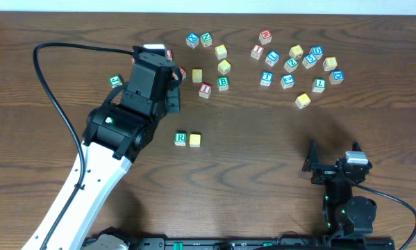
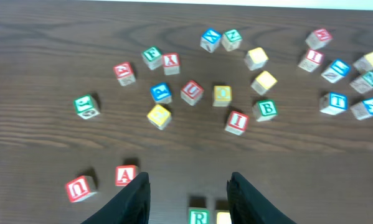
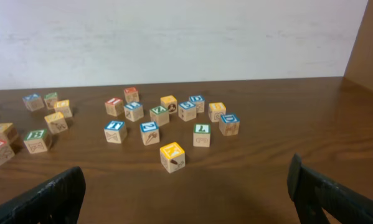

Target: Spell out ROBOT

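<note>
The green R cube [image 1: 180, 139] and a plain yellow cube [image 1: 195, 139] stand side by side in the middle of the table. In the left wrist view the green R cube [image 2: 198, 217] and the yellow one [image 2: 223, 218] show far below, between my fingers. The green B cube [image 1: 223, 83] [image 2: 266, 109] and the blue T cube [image 1: 266, 78] [image 2: 334, 102] lie among the loose cubes further back. More plain yellow cubes [image 1: 224, 67] [image 2: 264, 81] lie near the B. My left gripper [image 1: 171, 94] [image 2: 189, 190] hangs high, open and holding nothing. My right gripper [image 1: 331, 158] [image 3: 186, 186] stands open and holds nothing near the front right.
Red A [image 2: 126, 175] and U [image 2: 80, 188] cubes lie left of my left fingers. Several lettered cubes spread along the back of the table [image 1: 374, 139], with a lone yellow one [image 1: 303, 101] [image 3: 172, 155] nearest the right gripper. A black cable [image 1: 48, 83] loops at the left.
</note>
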Tool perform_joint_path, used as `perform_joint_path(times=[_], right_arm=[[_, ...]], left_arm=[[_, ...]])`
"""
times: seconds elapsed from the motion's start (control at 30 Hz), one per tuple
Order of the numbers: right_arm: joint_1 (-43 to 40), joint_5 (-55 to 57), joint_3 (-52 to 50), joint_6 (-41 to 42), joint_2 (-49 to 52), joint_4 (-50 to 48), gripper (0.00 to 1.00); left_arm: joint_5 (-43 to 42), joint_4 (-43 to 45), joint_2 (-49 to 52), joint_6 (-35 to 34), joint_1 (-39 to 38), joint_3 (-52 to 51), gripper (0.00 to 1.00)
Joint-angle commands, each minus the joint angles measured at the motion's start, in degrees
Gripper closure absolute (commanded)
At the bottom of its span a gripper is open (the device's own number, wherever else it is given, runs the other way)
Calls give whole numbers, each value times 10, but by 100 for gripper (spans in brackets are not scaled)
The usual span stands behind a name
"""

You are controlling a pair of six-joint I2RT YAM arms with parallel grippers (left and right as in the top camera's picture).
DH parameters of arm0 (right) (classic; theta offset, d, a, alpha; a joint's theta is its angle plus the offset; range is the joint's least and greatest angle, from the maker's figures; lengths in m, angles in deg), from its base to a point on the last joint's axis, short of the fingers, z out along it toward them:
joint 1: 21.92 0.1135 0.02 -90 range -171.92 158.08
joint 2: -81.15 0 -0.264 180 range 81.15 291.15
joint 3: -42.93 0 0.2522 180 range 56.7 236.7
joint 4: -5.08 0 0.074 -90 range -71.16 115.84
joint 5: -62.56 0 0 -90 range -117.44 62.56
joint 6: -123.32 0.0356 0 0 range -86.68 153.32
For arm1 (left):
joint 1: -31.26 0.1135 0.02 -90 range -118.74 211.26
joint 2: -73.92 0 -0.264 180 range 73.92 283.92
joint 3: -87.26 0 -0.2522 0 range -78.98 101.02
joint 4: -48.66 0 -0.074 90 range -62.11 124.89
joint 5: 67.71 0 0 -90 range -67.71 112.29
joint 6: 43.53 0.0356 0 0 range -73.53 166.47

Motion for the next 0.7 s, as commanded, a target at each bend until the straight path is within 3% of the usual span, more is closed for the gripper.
perform_joint_path(times=[0.0, 0.33, 0.5, 0.67], right_arm=[[0, 4, -1, 6, -3, -2, 1], [0, -10, -1, 9, -3, -10, 1], [0, -68, 2, 71, -3, -78, 1], [0, -82, 68, 35, 17, -56, 1]], left_arm=[[37, 1, -2, 18, 17, 21, 60], [0, 0, 18, 27, 80, 21, 60], [1, 0, 48, 40, 82, 21, 60], [1, 3, 100, 60, 107, 21, 60]])
